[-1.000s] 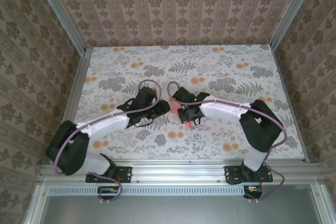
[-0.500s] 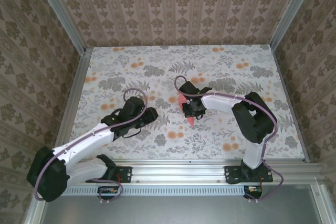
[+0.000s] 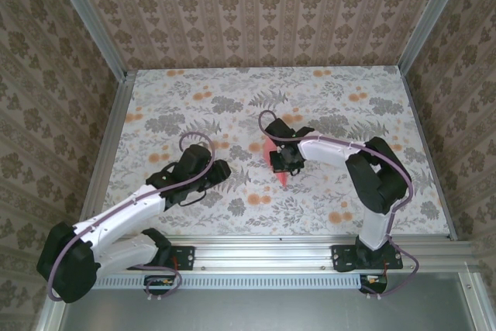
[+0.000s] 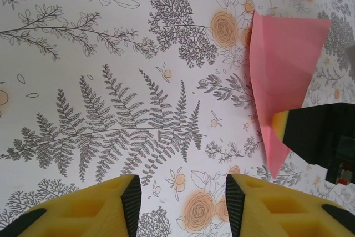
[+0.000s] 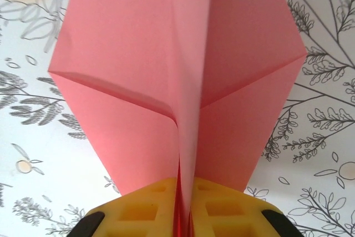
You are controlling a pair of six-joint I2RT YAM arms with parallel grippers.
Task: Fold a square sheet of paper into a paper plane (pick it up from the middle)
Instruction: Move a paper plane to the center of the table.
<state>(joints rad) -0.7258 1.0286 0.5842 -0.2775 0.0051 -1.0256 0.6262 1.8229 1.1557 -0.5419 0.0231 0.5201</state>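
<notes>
**A:** Paper first, from the overhead camera. We see a salmon-pink sheet of paper (image 3: 283, 179) near the middle of the floral-printed table (image 3: 364, 114), creased to a point that aims toward the arm bases.

**B:** Agreed. The right gripper (image 3: 285, 162) sits directly on it, and the left gripper (image 3: 222, 170) is off to the left, apart from the paper. From up here we cannot tell how either pair of jaws stands.

**A:** On the left wrist camera, the left gripper (image 4: 180, 203) has its yellow, waffle-moulded fingers (image 4: 111, 212) spread. Bare fern-patterned tabletop shows between them, so it is released and grasps nothing.

**B:** The sheet of paper (image 4: 283, 65) lies at the upper right, thin and matte, with a diagonal crease and a sharp lower tip. A black-and-yellow finger of the right gripper (image 4: 310, 137) covers part of its edge.

**A:** On the right wrist camera, the right gripper (image 5: 186, 215) is clenched on the sheet's raised centre fold, with yellow pads (image 5: 144, 212) pressed to both sides.

**B:** Two smooth flaps spread left and right from that ridge, with crisp slanted creases. They probably rest on the table, but at this range we cannot be sure.
</notes>
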